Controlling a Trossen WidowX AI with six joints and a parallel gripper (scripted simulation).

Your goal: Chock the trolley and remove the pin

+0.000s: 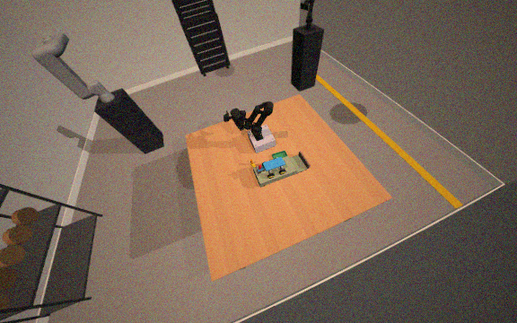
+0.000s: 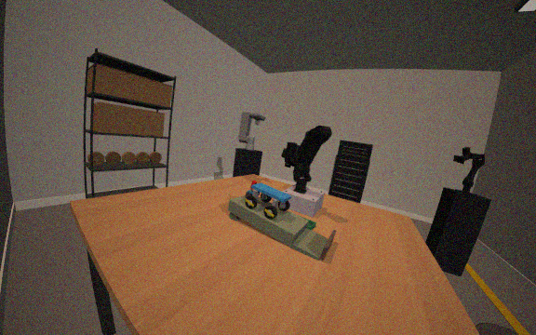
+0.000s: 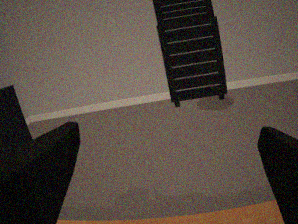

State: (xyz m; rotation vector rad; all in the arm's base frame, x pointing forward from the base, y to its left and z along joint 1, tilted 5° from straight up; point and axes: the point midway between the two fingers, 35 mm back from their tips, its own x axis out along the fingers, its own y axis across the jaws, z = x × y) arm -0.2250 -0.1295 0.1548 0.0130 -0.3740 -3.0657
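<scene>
Chocking is judged the step due: the released black gripper [image 1: 226,117] [image 2: 288,155] [image 3: 173,135] should next approach the orange-handled yellow chock [image 1: 252,163], beyond the blue-topped, black-wheeled trolley's [image 1: 274,164] [image 2: 272,192] uphill end.

Open approach to trolley [image 1: 275,164] [image 2: 271,192]: from above, and from ramp's long side facing away from arm base [image 1: 263,143] [image 2: 306,205]. Obstacles: base close to opposite side, green tray [image 1: 279,154] [image 2: 312,224] low beside ramp [image 1: 294,165] [image 2: 291,228], upright end plate [image 1: 303,160] [image 2: 330,243] across ramp's downhill end.
</scene>
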